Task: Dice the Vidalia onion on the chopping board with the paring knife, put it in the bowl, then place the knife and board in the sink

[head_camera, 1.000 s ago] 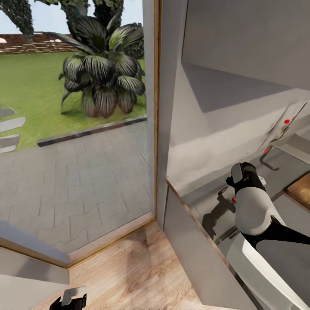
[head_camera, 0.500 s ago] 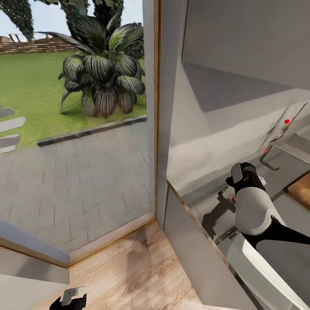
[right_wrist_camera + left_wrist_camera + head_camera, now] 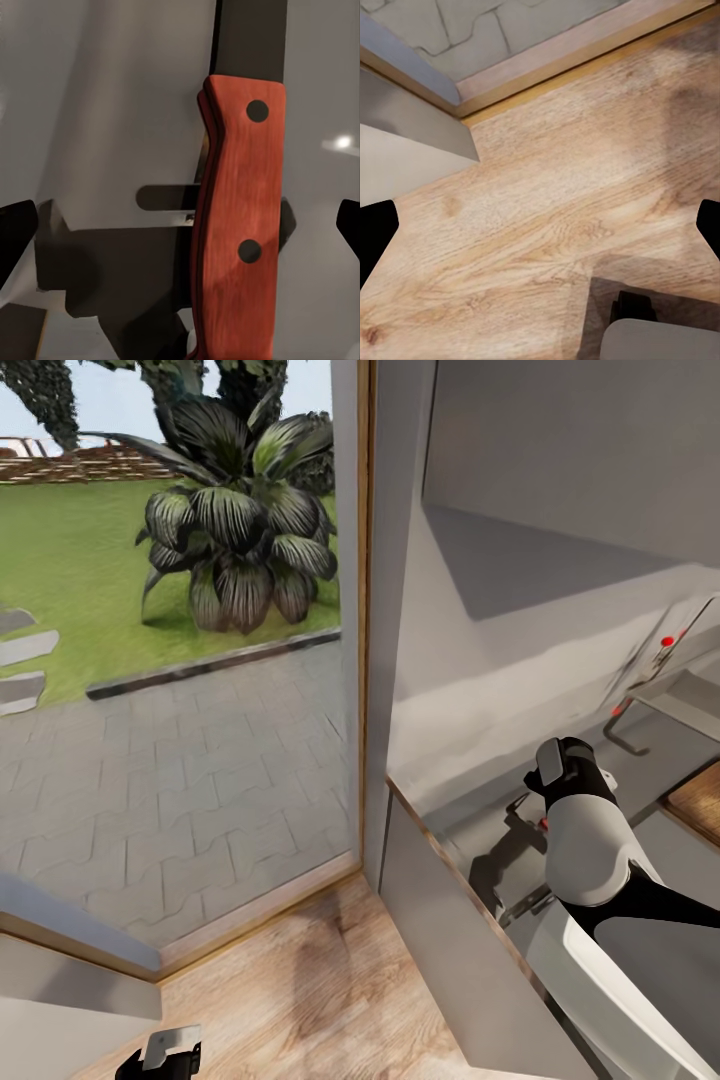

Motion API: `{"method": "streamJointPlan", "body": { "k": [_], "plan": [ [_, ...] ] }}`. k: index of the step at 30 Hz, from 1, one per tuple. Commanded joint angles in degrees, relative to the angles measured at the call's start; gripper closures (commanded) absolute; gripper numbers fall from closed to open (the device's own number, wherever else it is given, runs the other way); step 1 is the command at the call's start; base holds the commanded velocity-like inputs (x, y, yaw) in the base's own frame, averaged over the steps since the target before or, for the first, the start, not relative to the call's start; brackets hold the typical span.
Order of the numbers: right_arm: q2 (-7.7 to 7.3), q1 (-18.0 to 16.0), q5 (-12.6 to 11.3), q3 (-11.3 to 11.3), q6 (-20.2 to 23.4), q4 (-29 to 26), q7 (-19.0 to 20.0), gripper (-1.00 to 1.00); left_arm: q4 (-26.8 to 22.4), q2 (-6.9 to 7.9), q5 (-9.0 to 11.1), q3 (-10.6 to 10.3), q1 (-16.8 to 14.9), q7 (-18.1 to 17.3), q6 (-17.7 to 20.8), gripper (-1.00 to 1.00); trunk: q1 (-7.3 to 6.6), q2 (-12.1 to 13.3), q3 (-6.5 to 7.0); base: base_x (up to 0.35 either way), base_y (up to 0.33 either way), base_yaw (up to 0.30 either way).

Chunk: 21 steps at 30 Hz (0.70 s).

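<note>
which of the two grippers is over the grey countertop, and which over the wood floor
The right gripper is over the countertop, by the paring knife. The left gripper hangs over the floor.

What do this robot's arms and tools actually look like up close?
The right arm has a smooth, rounded white shell over a black joint section, with a black wrist carrying a small pale grey plate. The right tool beyond it is black. The left tool is also black, topped with a similar light grey plate. In both wrist views its fingertips appear as plain black shapes. No cables or markings are visible.
</note>
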Motion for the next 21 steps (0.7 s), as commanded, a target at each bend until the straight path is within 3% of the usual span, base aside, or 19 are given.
{"method": "streamJointPlan", "body": {
  "k": [1,21],
  "plan": [
    [0.07,-0.09,0.59,-0.33,0.38,-0.09,0.21,-1.00,0.19,-0.03,0.20,-0.49,-0.10,0.16,-0.29,-1.00,0.03,-0.11,-0.16,0.000,0.000,0.000],
    [-0.02,-0.09,0.58,-0.34,0.40,-0.09,0.13,-1.00,0.20,0.00,0.20,-0.49,-0.10,0.14,-0.29,-1.00,0.03,-0.11,-1.00,0.000,0.000,0.000]
  ]
}}
